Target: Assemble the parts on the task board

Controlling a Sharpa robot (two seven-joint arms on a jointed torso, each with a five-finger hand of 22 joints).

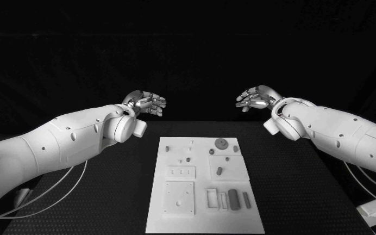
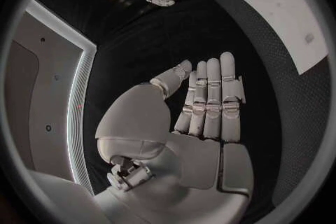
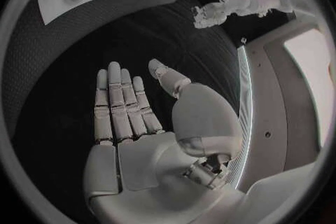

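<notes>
Both hands raised above the far end of the tabletop, nothing in either. Left hand has its fingers apart and loosely curled, palm bare; the left wrist view shows them stretched out side by side with the thumb off to one side. Right hand matches it, fingers spread, palm bare. The task board lies flat on the tabletop below and nearer the robot than both hands, midway between them, well apart from each. Parts on it: a round disc at the board end closest to the hands, a dark cylinder among upright pieces at the end farthest from them, and small pegs between. None touched; assembly looks not yet begun. Judgement: parts look small, rigid and light, likely smooth and apt to slip or roll. The cylinder wants a pinch across its middle, the disc a pinch at its rim. The board probably slides if pushed sideways.
</notes>
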